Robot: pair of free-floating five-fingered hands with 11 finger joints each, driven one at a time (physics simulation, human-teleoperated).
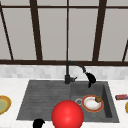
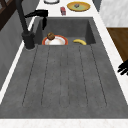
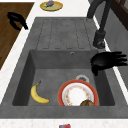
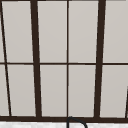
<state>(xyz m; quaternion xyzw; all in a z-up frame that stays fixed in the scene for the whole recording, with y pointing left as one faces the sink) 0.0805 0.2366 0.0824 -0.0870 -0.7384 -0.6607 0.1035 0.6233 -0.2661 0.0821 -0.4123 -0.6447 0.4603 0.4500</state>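
Right hand (image 1: 91,78) hangs in the air at the tip of the faucet (image 1: 71,68), above the back of the sink (image 1: 110,110) basin; in the right side view its fingers (image 3: 117,58) are stretched out nearly straight with the thumb drooping, closed on nothing, and whether they touch the spout cannot be told. Left hand (image 1: 38,123) sits idle off the front edge of the table (image 1: 12,86), fingers loosely curled around nothing. In the basin lies a red-rimmed plate (image 3: 78,95) carrying a small brown food item (image 3: 86,102), beside the drain (image 3: 82,78); a banana (image 3: 38,94) lies apart from it at the near side. A large red ball (image 1: 67,114) stands before the front camera. Judgement: nothing is gripped, the plate lies untouched in the basin, no water is visible; the handling is at its start
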